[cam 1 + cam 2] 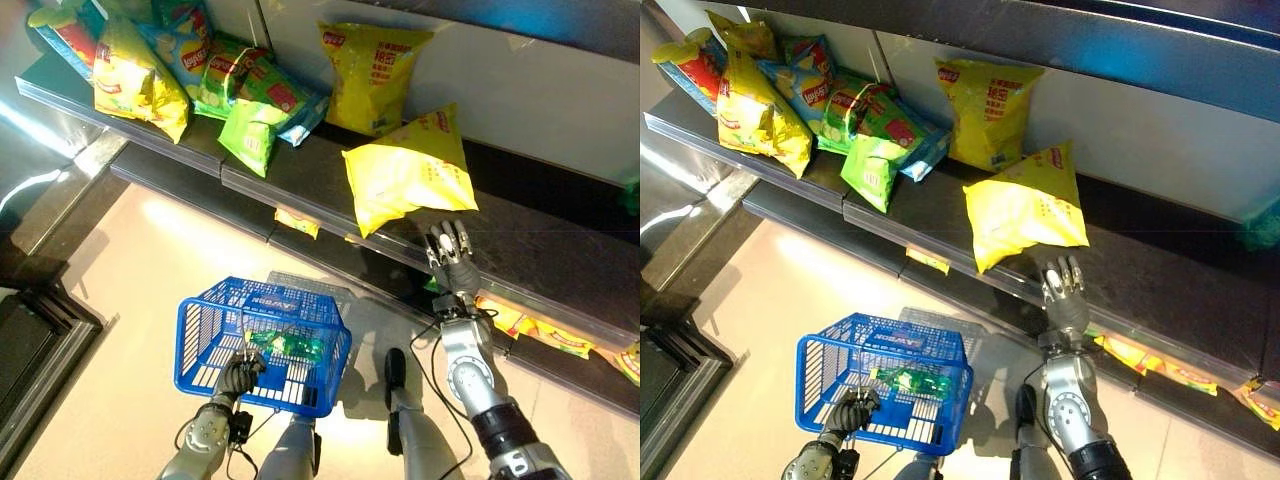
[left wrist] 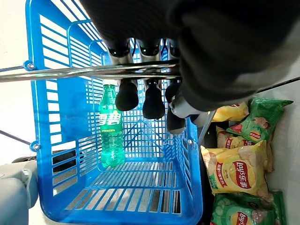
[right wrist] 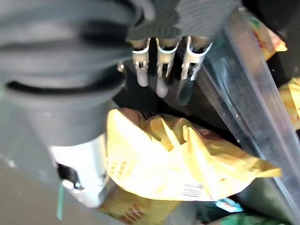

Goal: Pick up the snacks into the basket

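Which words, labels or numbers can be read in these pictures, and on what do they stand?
Blue basket: white lettering on the rim, too small.
Green bottle: white characters, blurred.
Yellow bag: red print, too small.
None can be quoted reliably.

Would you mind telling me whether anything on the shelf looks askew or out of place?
Yes: the yellow snack bag nearest the right hand lies flat with a corner hanging over the shelf edge, and a green bag further left droops over the edge too.
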Robot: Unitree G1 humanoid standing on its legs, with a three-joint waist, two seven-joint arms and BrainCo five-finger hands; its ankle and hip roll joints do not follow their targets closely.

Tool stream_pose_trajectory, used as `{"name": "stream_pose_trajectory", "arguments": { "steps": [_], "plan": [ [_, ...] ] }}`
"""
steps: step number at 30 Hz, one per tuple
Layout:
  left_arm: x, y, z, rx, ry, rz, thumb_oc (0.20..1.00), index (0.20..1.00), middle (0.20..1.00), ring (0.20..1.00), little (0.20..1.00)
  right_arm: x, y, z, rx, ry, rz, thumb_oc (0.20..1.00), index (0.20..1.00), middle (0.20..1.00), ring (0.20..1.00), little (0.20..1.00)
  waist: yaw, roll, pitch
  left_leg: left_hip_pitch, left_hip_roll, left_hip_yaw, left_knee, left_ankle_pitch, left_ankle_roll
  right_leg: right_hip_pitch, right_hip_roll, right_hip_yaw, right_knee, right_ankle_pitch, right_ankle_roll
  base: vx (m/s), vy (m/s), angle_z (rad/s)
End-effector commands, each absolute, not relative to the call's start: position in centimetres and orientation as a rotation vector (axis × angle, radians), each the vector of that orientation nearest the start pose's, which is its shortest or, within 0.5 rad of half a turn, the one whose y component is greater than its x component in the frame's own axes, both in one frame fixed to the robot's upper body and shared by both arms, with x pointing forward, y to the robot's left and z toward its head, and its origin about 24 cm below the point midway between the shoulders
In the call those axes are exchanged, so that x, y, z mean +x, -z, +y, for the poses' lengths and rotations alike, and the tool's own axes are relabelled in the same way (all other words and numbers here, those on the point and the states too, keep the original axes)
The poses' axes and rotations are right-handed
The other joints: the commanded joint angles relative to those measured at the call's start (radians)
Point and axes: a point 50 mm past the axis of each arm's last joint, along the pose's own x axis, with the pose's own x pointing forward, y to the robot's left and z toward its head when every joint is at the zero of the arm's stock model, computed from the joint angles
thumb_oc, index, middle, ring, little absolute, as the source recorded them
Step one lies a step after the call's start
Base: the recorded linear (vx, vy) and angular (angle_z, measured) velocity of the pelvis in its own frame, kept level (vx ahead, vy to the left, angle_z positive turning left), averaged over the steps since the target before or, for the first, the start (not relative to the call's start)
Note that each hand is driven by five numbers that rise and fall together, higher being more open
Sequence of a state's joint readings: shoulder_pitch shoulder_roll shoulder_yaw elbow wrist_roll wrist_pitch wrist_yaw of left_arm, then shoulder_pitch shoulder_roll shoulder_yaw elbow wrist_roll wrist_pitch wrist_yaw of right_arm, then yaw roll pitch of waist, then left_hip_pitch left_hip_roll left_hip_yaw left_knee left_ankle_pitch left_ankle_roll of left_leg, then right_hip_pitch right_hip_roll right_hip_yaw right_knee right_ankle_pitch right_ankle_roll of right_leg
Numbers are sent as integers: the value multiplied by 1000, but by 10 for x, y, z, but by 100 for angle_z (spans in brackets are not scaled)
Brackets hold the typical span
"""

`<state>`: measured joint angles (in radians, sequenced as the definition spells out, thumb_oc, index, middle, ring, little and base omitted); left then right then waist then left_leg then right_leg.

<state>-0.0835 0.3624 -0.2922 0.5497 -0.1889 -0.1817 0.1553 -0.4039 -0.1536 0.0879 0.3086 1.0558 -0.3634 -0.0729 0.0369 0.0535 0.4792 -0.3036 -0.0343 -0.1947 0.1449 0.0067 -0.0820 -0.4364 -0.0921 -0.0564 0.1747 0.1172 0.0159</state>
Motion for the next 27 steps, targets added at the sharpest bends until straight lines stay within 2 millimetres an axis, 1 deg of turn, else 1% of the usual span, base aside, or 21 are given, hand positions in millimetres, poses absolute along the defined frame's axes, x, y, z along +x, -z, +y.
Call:
{"name": "stream_pose_trajectory", "arguments": {
  "steps": [1,3,5,7,10,11,14,15,16,18,19,20,21,22,23,25,27],
  "plan": [
    [226,38,213,279,-20,285,200,200,200,200,200,331,-118,-166,1019,69,-390,1000,1000,1000,1000,1000,-3,6,-34,-42,-17,8,16,-3,13,63,-71,73,83,-176,117,0,0,0],
    [226,39,212,280,-16,287,200,200,200,200,200,334,-119,-164,1044,77,-385,1000,1000,1000,1000,1000,-1,8,-34,-42,-17,6,16,-4,14,65,-71,72,84,-178,116,0,0,0],
    [226,40,210,272,1,290,200,200,200,200,200,347,-122,-165,1122,108,-369,1000,1000,1000,1000,1000,11,18,-36,-40,-19,3,14,-4,13,67,-72,69,84,-182,115,0,0,0],
    [227,39,209,271,7,288,200,200,200,200,200,350,-122,-165,1126,107,-363,1000,1000,1000,1000,1000,14,20,-34,-39,-20,1,14,-4,12,69,-72,68,85,-183,115,0,0,0],
    [230,37,206,268,32,276,200,200,200,200,200,362,-136,-170,1137,124,-384,1000,1000,1000,1000,1000,28,32,-36,-39,-22,-4,15,-5,13,69,-74,64,92,-188,115,0,0,0],
    [231,36,206,268,33,276,200,200,200,200,200,362,-137,-171,1137,124,-385,1000,1000,1000,1000,1000,28,32,-35,-39,-22,-5,16,-5,12,69,-74,63,92,-188,115,0,0,0],
    [231,36,207,276,44,276,200,200,200,200,200,370,-156,-173,1141,117,-430,1000,1000,1000,1000,1000,39,40,-38,-40,-25,-14,14,-4,11,67,-77,59,100,-195,114,17,-11,4],
    [231,36,207,276,44,276,200,200,200,200,200,370,-156,-173,1141,117,-430,1000,1000,1000,1000,1000,39,40,-38,-41,-26,-14,14,-4,11,67,-77,59,100,-195,114,16,-15,5],
    [232,35,207,281,53,271,200,200,200,200,200,375,-169,-176,1128,109,-453,1000,1000,1000,1000,1000,46,45,-39,-43,-26,-16,15,-3,11,67,-77,58,103,-197,114,0,0,0],
    [233,34,208,287,57,266,200,200,200,200,200,379,-183,-179,1097,105,-483,1000,1000,1000,1000,1000,53,47,-40,-44,-27,-17,15,-2,10,66,-78,56,104,-198,114,0,0,0],
    [233,33,208,289,62,266,200,200,200,200,200,380,-188,-178,1094,99,-491,1000,1000,1000,1000,1000,56,48,-40,-44,-28,-19,14,-2,11,65,-77,56,106,-199,113,0,0,0],
    [233,33,207,289,62,265,200,200,200,200,200,381,-189,-179,1094,98,-491,1000,1000,1000,1000,1000,56,48,-40,-45,-28,-20,14,-2,11,64,-77,56,106,-199,113,0,0,0],
    [234,32,208,291,65,262,200,200,200,200,200,383,-198,-179,1074,92,-507,1000,1000,1000,1000,1000,61,51,-40,-47,-29,-21,13,-1,11,62,-77,56,109,-200,113,0,0,0],
    [234,32,208,291,65,261,200,200,200,200,200,383,-198,-179,1074,92,-507,1000,1000,1000,1000,1000,61,51,-40,-47,-29,-21,13,-1,11,62,-77,57,109,-200,113,10,-22,4],
    [234,31,208,297,72,257,200,200,200,200,200,386,-207,-178,1054,83,-515,1000,1000,1000,1000,1000,67,55,-41,-50,-30,-23,11,1,10,58,-78,54,112,-203,113,0,0,0],
    [235,30,208,298,76,253,200,200,200,200,200,387,-211,-178,1032,85,-516,1000,1000,1000,1000,1000,71,57,-43,-50,-30,-26,10,2,10,56,-79,53,115,-204,112,0,0,0],
    [235,30,210,306,82,251,200,200,200,200,200,390,-221,-182,978,86,-523,1000,1000,1000,1000,1000,76,60,-45,-52,-33,-31,11,4,10,54,-79,52,121,-207,112,15,-21,3]
  ]
}}
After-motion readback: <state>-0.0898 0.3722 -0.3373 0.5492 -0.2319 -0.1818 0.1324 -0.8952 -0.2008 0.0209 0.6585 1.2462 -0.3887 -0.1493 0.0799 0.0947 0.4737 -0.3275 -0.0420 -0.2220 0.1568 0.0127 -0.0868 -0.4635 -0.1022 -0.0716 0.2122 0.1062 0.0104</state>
